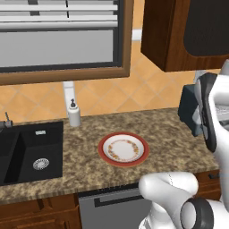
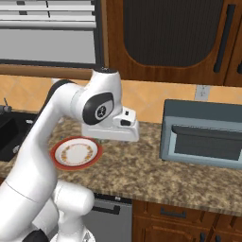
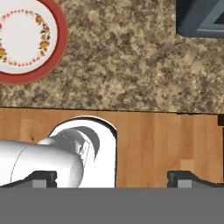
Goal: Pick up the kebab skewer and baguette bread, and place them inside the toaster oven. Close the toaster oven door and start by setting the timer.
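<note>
A white robot arm reaches over a speckled granite desk in a rendered kitchen, its hand pointing straight down above the desk's front edge. In the hand view the 2 dark fingertips stand far apart at the bottom of the picture, fully spread, with nothing between them but the wooden cabinet front and a white part of the arm below.

A white plate with a red rim and a floral ring lies flat near the middle of the desk, its face bare. In the right base view the same plate sits just left of the wrist and partly under it; in the hand view the plate fills the upper left corner.

The toaster oven, a blue-grey box, stands on the desk to the right of the arm, against the tiled wall and below dark wooden cabinets. The toaster oven door, with its dark window and horizontal bar handle, faces the room; whether it is fully shut I cannot tell. A corner of the appliance shows at the upper right of the hand view, well apart from the plate.

To the far left, a black sink is set into the desk, with a white soap dispenser just behind its right corner. A grey dishwasher front sits below the desk.
</note>
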Available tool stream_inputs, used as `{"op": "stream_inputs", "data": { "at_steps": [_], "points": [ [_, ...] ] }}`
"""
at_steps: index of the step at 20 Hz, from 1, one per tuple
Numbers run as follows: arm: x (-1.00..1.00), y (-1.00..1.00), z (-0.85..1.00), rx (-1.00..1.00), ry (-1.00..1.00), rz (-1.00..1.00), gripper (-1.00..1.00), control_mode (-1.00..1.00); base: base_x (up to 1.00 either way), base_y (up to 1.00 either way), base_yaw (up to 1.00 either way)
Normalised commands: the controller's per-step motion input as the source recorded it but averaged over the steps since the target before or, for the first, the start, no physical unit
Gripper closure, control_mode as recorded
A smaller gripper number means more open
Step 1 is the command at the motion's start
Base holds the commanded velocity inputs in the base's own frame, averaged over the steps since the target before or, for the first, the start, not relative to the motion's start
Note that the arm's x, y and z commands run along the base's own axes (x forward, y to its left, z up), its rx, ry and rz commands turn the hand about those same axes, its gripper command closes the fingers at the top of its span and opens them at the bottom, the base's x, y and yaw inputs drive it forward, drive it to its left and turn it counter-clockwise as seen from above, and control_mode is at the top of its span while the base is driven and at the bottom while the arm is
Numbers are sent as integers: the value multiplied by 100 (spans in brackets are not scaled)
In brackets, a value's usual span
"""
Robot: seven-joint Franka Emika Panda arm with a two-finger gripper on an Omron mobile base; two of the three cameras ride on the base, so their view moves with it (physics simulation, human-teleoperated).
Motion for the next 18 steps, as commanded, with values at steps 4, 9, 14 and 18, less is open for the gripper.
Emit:
{"op": "stream_inputs", "data": {
  "at_steps": [4, 9, 14, 18],
  "points": [
    [-25, 49, -5, 0, 8, 0, -100, -100, 0, 0, 0],
    [-9, 48, -4, 0, 4, 0, -100, -100, 0, 0, 0],
    [0, 11, 0, 0, 0, 5, -100, -100, 0, 0, 0],
    [0, -1, 0, 1, 2, 1, -100, -100, 0, 0, 0]
  ]
}}
